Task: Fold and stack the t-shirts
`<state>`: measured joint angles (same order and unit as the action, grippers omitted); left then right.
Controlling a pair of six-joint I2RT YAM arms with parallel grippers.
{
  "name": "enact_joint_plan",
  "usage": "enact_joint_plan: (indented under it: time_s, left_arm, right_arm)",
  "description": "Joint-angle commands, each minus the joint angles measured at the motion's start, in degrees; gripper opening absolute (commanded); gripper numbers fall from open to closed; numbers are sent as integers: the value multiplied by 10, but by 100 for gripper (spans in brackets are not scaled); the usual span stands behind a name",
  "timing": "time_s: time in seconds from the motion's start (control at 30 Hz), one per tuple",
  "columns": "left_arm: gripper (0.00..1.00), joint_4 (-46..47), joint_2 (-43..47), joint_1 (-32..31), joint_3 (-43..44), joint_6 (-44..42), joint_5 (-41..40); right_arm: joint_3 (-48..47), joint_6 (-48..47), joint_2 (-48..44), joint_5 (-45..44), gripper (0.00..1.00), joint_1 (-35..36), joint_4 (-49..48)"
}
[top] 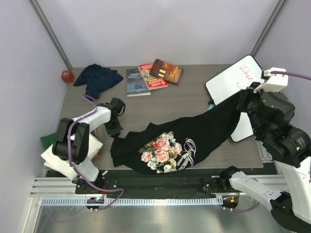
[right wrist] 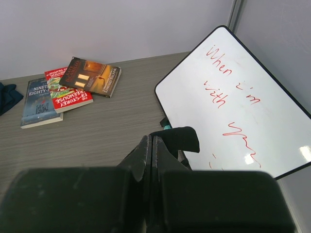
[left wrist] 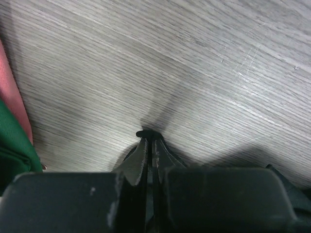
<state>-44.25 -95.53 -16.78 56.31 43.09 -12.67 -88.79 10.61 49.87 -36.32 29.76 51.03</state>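
Observation:
The black t-shirt (top: 180, 141) with the rose print and white lettering is stretched across the table from left to right. My left gripper (top: 115, 128) is low at its left edge; in the left wrist view the jaws (left wrist: 149, 138) are shut with a sliver of black cloth at the tips. My right gripper (top: 241, 100) is raised at the right and shut on the shirt's other end, where black cloth (right wrist: 177, 137) sticks out of the jaws (right wrist: 151, 145). The navy t-shirt (top: 97, 77) lies crumpled at the back left. Folded white (top: 57, 160) and green (top: 46, 141) shirts lie at the left edge.
Three books (top: 153, 75) lie at the back centre, also in the right wrist view (right wrist: 68, 90). A whiteboard (top: 233, 80) with red writing leans at the right, behind my right gripper (right wrist: 233, 97). A small red object (top: 67, 75) sits in the back left corner.

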Motion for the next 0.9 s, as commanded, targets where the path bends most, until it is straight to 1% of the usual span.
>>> enact_joint_plan:
  time_s: [0.0, 0.07, 0.17, 0.2, 0.33, 0.5, 0.6, 0.73, 0.87]
  left_arm:
    - [0, 13, 22, 3, 3, 4, -12]
    - [0, 7, 36, 3, 16, 3, -20]
    - [0, -9, 78, 3, 48, -3, -37]
    - [0, -21, 105, 3, 60, -5, -50]
    - [0, -53, 159, 3, 153, -36, -76]
    - [0, -123, 175, 5, 273, -73, -104]
    - [0, -149, 184, 10, 311, -91, -124]
    - [0, -157, 208, 21, 322, -113, -132]
    - [0, -148, 228, 28, 295, -129, -142]
  right_arm:
    - [-1, -10, -3, -11, 1, -1, -32]
    - [5, -8, -3, -10, 1, -1, -33]
    - [18, -1, -4, -10, 1, -1, -35]
    - [21, 1, -3, -9, 1, -1, -37]
    - [36, 12, -3, -4, 1, 0, -42]
    - [42, 14, -1, -9, 1, -1, -48]
    - [40, 12, -2, -17, 1, -1, -49]
    - [37, 11, -4, -25, 1, -1, -50]
    - [34, 14, -8, -30, 1, -1, -51]
